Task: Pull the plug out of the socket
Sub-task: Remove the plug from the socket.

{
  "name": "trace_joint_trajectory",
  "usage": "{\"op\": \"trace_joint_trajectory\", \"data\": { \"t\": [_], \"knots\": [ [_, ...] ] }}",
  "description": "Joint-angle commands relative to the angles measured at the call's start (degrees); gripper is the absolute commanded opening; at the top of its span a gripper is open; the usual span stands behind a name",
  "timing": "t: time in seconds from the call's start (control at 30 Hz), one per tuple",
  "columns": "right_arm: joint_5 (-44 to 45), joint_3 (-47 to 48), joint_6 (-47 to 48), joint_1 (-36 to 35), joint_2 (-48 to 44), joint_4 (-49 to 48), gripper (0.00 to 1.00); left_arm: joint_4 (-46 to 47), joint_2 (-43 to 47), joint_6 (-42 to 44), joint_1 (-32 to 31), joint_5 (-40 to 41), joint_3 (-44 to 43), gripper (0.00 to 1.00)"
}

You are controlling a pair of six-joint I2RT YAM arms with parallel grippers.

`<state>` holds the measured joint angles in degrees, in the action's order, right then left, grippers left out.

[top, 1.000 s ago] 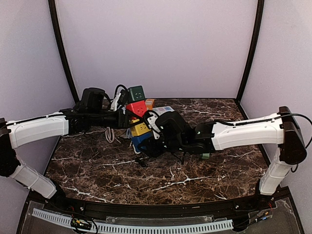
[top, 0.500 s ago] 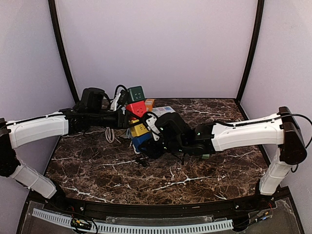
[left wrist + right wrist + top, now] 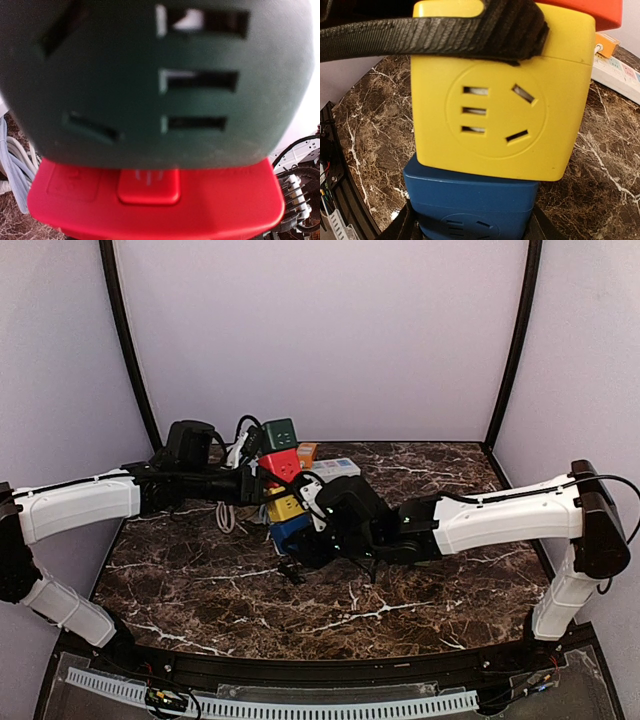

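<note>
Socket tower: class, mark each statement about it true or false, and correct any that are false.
1. From the top down, the tower runs green cube, red cube, yellow cube, blue cube. True.
2. A plug sits in the yellow cube's face in the right wrist view. False: all its slots are empty.
3. The table is dark marble with white veins. True.
4. The green cube's face is blank, with no slots. False: the left wrist view shows several slots in it.
5. A white power strip lies on the table near the tower. True.
</note>
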<state>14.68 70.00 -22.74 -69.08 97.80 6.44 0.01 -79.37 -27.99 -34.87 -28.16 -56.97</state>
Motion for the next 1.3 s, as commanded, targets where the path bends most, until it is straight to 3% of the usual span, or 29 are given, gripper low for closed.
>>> {"op": "trace_joint_trajectory", "data": {
  "t": [0.0, 0.47, 0.8, 1.27],
  "knots": [
    [1.27, -1.7, -4.74, -0.63, -2.63, 5.32, 0.0, 4.03, 4.08, 4.13, 2.59, 1.92, -2.1, 0.01],
    [-0.2, -4.23, -15.75, 3.69, -4.86, 8.07, 0.0, 4.21, 4.36, 4.08, 2.81, 2.06, -1.99, 0.01],
    [-1.39, -5.96, -17.47, 4.84, -5.53, 7.8, 0.0, 4.21, 4.57, 4.13, 2.88, 2.19, -1.95, 0.01],
    [-0.71, -6.39, -5.51, 2.13, -6.3, 6.49, 0.0, 4.12, 4.31, 3.99, 3.32, 1.8, -2.11, 0.0]
  ]
}}
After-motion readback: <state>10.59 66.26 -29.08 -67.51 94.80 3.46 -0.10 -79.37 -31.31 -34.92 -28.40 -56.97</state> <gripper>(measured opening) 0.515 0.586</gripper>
